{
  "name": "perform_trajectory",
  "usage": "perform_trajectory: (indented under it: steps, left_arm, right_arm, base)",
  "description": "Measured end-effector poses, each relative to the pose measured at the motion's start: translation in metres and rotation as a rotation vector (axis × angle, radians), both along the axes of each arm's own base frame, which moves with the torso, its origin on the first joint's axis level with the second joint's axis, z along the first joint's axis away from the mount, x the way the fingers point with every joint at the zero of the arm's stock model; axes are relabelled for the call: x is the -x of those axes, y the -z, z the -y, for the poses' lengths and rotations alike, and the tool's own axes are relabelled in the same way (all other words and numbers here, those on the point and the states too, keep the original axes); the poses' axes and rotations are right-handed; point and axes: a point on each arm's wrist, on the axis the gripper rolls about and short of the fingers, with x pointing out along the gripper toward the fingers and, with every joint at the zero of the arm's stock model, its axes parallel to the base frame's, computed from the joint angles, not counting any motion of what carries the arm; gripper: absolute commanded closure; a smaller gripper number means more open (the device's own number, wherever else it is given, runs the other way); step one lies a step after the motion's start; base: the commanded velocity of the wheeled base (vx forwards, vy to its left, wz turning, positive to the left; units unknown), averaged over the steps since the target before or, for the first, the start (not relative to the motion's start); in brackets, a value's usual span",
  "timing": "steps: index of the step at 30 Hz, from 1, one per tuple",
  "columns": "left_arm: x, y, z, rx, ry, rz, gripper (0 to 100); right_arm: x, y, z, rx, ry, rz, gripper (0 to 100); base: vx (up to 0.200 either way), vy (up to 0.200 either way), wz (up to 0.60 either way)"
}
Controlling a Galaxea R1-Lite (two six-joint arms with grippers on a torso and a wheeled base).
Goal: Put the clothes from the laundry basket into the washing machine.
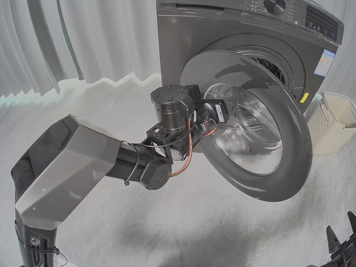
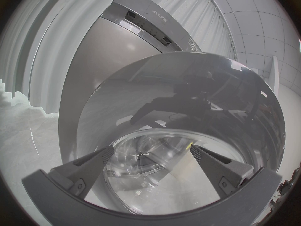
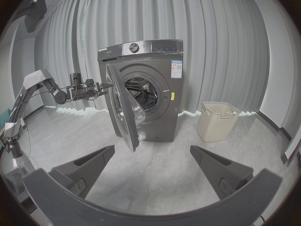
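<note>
The left gripper [image 2: 152,151] had its two fingers spread wide apart, with nothing between them. It faced the outer side of the washing machine's door [image 2: 188,91], close to the round glass window. Whether a fingertip touched the door could not be made out. In the right wrist view this gripper sat level with the upper part of the door, on the side away from the drum.

The door stood swung well open from the front of the washing machine [image 3: 147,79], its bulging glass turned toward the drum opening. Inside the drum [image 3: 142,93] lay a heap of dark clothes [image 3: 145,100], piled low and to the rear.

The right gripper [image 3: 152,149] hung low and well back from the machine, above the pale marbled floor [image 3: 163,167]. Its fingers were likewise parted and it carried nothing.

The laundry basket [image 3: 216,123], cream and perforated, stood upright on the floor beside the machine, on the side opposite the door's hinge and apart from it. The far inner wall of the basket showed above its rim. Grey pleated curtains [image 3: 219,47] hung behind both.
</note>
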Motion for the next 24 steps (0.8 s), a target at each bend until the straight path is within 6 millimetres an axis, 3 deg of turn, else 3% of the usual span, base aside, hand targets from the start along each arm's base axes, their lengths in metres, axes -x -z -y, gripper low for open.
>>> perform_trajectory:
  steps: [5,9,16,24]
  left_arm:
    - [0.009,0.009,-0.008,-0.033,-0.003,-0.039,0]
    - [0.031,0.016,-0.021,-0.076,0.007,-0.086,0]
    - [0.092,0.013,-0.061,-0.145,0.038,-0.145,0]
    - [0.17,0.008,-0.134,-0.214,0.04,-0.155,0]
  right_arm:
    - [0.0,0.0,0.0,0.0,0.0,0.0,0]
    - [0.0,0.0,0.0,0.0,0.0,0.0,0]
    - [0.0,0.0,0.0,0.0,0.0,0.0,0]
    - [0.0,0.0,0.0,0.0,0.0,0.0,0]
  base:
    - [0.0,0.0,0.0]
    - [0.0,0.0,0.0]
    - [0.0,0.0,0.0]
    - [0.0,0.0,0.0]
